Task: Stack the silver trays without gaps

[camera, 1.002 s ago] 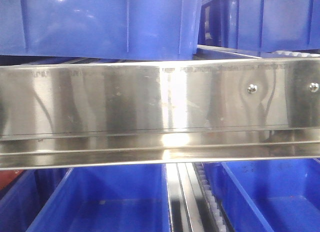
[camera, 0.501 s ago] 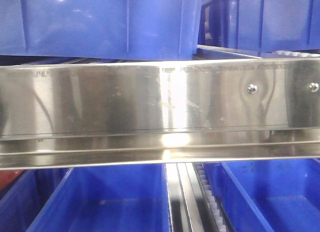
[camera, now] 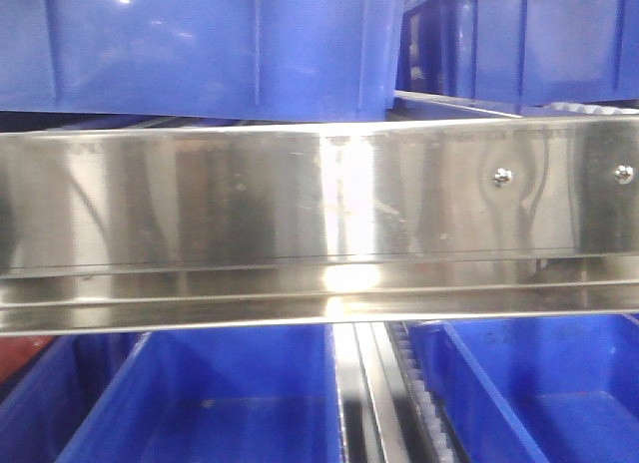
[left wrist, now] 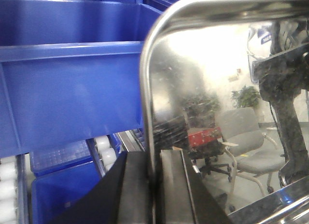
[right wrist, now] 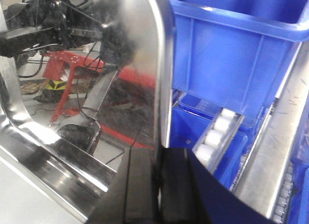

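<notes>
Steel tray (left wrist: 207,79) clamped by its rim in left pincer (left wrist: 153,173) and right pincer (right wrist: 157,166) alike. Rail (camera: 319,199) reflections barely shifted in the last second; stacking judged pending.

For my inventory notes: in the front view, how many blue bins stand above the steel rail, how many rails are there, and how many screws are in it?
Blue bins: 2
Steel rail: 1
Screws: 2
Total: 5
</notes>
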